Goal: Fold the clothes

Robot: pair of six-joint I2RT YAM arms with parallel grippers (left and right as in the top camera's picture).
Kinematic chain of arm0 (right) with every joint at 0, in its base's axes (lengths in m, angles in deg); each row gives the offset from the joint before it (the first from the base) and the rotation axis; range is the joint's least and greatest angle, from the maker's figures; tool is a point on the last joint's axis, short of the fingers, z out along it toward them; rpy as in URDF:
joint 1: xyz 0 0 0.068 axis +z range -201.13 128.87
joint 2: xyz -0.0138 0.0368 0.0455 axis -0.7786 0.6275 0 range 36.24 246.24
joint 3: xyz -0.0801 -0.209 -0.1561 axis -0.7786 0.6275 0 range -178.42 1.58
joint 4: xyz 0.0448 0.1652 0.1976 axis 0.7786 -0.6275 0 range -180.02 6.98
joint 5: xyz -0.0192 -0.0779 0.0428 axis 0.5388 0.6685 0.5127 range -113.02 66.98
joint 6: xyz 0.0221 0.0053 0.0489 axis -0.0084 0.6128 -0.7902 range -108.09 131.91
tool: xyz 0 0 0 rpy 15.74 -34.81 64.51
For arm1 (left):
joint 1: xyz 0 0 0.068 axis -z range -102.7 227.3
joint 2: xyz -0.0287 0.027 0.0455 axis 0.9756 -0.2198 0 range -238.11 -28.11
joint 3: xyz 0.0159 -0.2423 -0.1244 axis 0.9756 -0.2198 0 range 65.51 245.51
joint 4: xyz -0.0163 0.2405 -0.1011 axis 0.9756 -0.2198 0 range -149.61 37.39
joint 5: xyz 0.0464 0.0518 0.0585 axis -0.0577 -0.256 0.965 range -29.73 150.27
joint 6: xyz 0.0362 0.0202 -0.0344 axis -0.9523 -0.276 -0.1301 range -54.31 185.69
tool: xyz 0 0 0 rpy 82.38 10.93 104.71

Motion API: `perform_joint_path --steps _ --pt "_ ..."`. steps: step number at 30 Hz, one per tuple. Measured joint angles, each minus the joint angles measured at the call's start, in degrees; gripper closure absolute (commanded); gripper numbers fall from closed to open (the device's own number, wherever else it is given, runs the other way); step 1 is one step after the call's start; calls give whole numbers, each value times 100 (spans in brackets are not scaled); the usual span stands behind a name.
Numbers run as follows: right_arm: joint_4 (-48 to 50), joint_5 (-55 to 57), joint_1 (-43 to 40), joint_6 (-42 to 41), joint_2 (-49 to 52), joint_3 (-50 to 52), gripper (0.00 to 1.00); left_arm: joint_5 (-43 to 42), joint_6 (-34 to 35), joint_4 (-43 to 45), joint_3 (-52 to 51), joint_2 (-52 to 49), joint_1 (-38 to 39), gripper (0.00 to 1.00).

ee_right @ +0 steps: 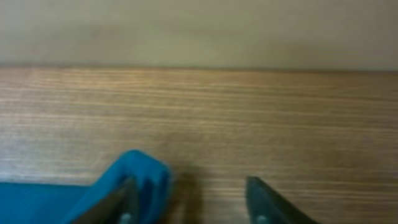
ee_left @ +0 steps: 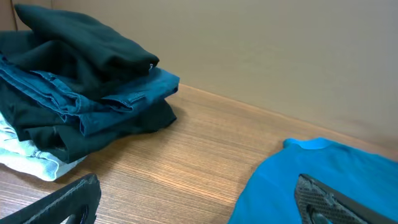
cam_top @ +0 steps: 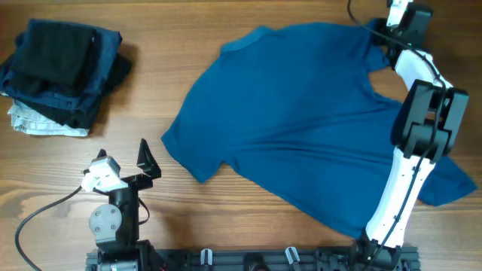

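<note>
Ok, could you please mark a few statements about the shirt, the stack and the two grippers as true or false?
1. The blue T-shirt lies spread out on the table, unfolded. True.
2. The left gripper is shut on the shirt. False: it is open over bare wood, clear of the shirt.
3. The stack of dark garments lies apart from the T-shirt. True.
4. The right gripper is clamped shut. False: its jaws stand apart at the shirt's far edge, with bunched blue cloth at one side.
</note>
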Motion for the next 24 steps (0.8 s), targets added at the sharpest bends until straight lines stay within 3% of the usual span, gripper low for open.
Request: perform_joint_path --steps 5,7,8,10,11,15,24 --pt "-1631 175 -2 -238 -866 -92 0 0 0 -2 0 0 0 0" --pt "-2778 195 -2 -446 -1829 -160 1 0 0 -2 0 -2 0 0" --pt "-3211 199 -2 -472 -2094 -221 12 -2 0 0 0 -4 0 0" --pt "-3967 210 -2 -514 -2369 -319 52 0 -2 4 0 0 0 0" --pt "-4424 208 -2 -597 -2468 -330 92 0 0 -2 0 0 0 0" --pt "-4924 42 -2 -761 -2317 -68 96 0 0 0 0 0 0 0" --pt "-3963 -264 -2 -940 -1475 717 96 0 0 0 0 0 0 0"
